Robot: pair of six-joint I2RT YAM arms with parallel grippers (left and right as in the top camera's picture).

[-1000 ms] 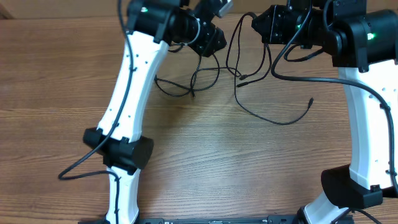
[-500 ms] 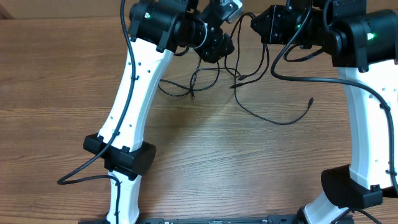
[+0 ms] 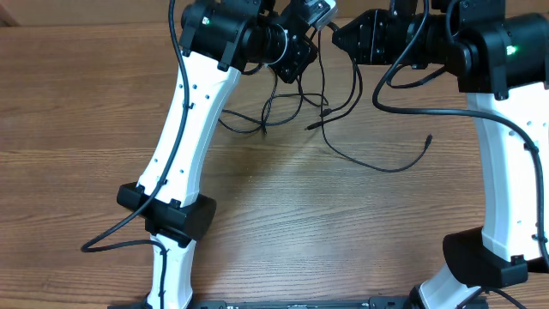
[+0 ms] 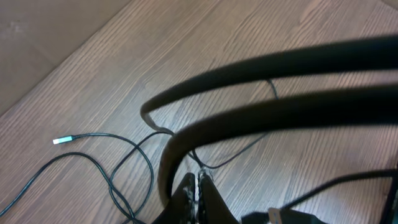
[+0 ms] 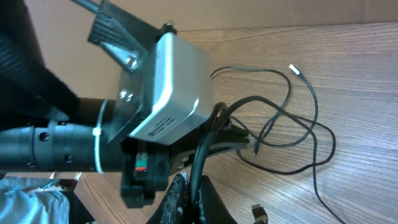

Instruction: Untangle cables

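1. Overhead, spread over the far middle of the wooden bench (image 3: 86, 103): thin black cables (image 3: 377, 161), looped and crossing one another.
2. Trailing out toward the right in one long curve, ending in a small plug (image 3: 427, 138) flat on the wood.
3. Lifted off the wood at the far end, up to where the left pincer (image 4: 196, 196) and the right pincer (image 5: 186, 202) sit close together.
4. At the right pincer: shut, clamped on one black cable rising from between its tips.
5. At the left pincer: closed too, fingertips pressed together, with a blurred cable curving down right beside them. Cannot tell whether it is clamped.
6. Below the left pincer: more loops flat on the wood, one ending in a pale plug tip (image 4: 62, 140).
7. Just ahead of the right pincer's tips: a silver camera box (image 5: 168, 87).
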